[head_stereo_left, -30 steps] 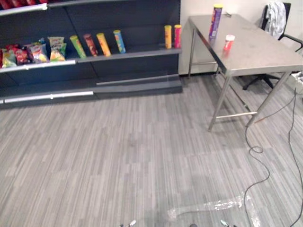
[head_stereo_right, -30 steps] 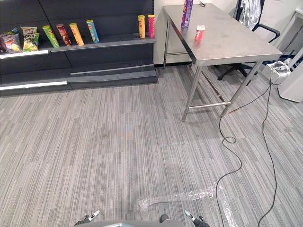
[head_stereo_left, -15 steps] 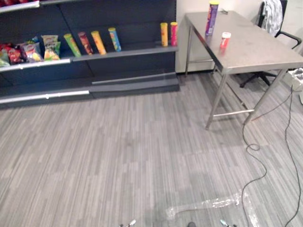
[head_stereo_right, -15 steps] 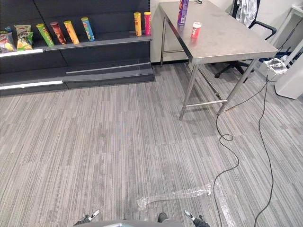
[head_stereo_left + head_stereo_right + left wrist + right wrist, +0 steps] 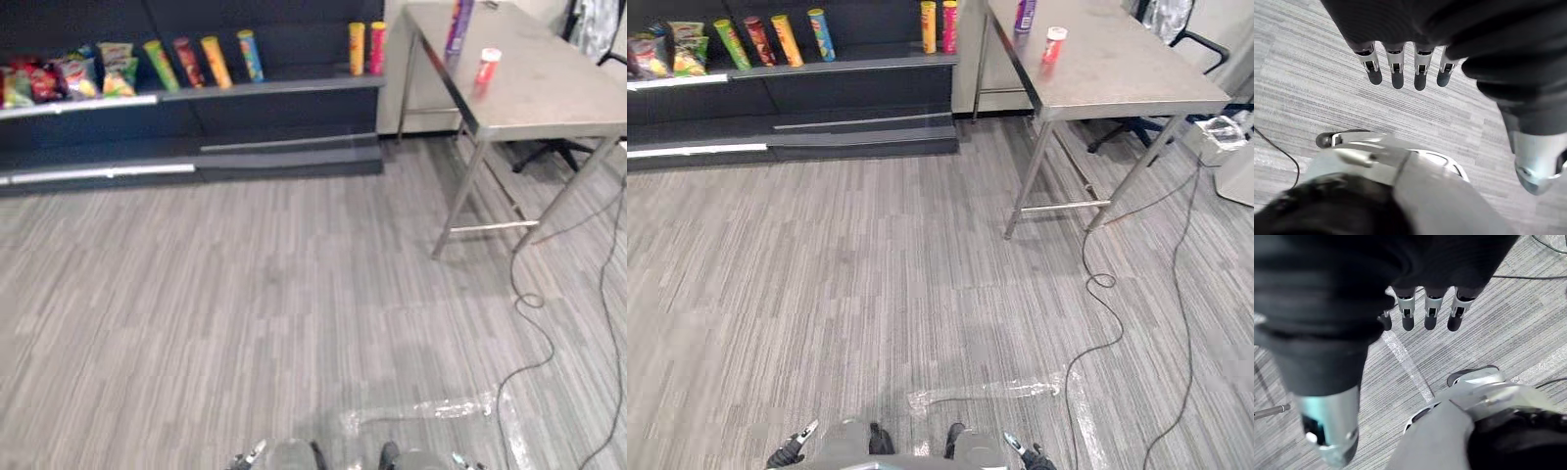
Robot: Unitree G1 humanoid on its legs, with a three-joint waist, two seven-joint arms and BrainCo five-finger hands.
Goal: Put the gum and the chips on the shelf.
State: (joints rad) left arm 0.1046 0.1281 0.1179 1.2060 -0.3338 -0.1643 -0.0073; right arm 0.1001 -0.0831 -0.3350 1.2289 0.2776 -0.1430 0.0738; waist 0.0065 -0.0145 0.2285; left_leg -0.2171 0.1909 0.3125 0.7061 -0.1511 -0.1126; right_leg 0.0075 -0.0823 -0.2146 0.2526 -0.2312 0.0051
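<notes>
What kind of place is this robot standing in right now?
Probably a mock shop in a lab or office: a dark low shelving unit stocked with colourful crisp tubes and snack bags, beside a stainless-steel table on grey striped carpet.

Our left hand [image 5: 1396, 74] hangs low at our side, fingers straight and slack in a row, pointing down, thumb held apart. Our right hand [image 5: 1431, 316] hangs likewise on the other side, fingers uncurled.
</notes>
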